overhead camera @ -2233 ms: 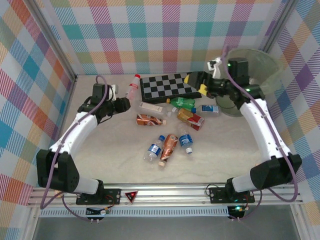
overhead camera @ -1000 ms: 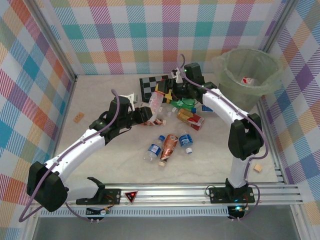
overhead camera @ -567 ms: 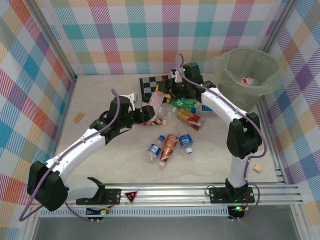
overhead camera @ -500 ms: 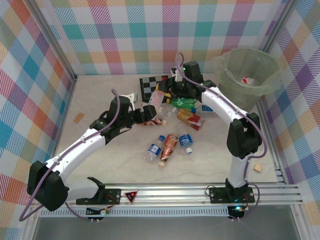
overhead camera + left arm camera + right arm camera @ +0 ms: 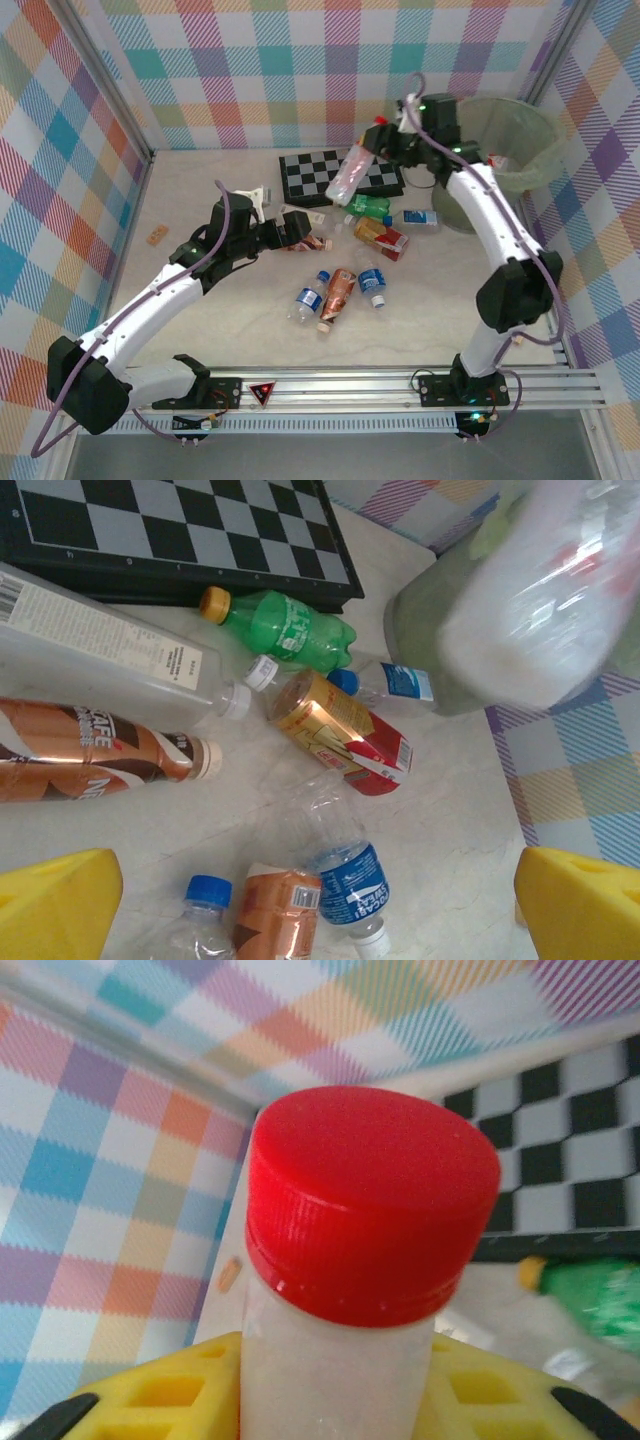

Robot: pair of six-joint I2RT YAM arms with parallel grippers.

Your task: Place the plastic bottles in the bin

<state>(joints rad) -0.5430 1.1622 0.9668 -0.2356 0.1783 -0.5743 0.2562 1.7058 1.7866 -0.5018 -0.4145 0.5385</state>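
Bottles [image 5: 338,293] lay clustered on the table [image 5: 430,310] beside the checkerboard [image 5: 310,172], with the left jaws released above them. One red-capped bottle [image 5: 352,170] hung tilted over the checkerboard, clenched in the right jaws, near the bin [image 5: 530,150].

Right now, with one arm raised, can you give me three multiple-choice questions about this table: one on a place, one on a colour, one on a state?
1. Where is the green bottle?
A. upright on the checkerboard
B. lying on the table beside the checkerboard
C. in the left jaws

2. What colour is the cap of the raised bottle in the right jaws?
A. red
B. blue
C. white

3. How are the left jaws?
A. shut on a bottle
B. shut, empty
C. open, empty

Answers:
1 B: it lies on its side just off the board's edge.
2 A: the right wrist view shows a red cap.
3 C: they stand far apart with nothing between them.
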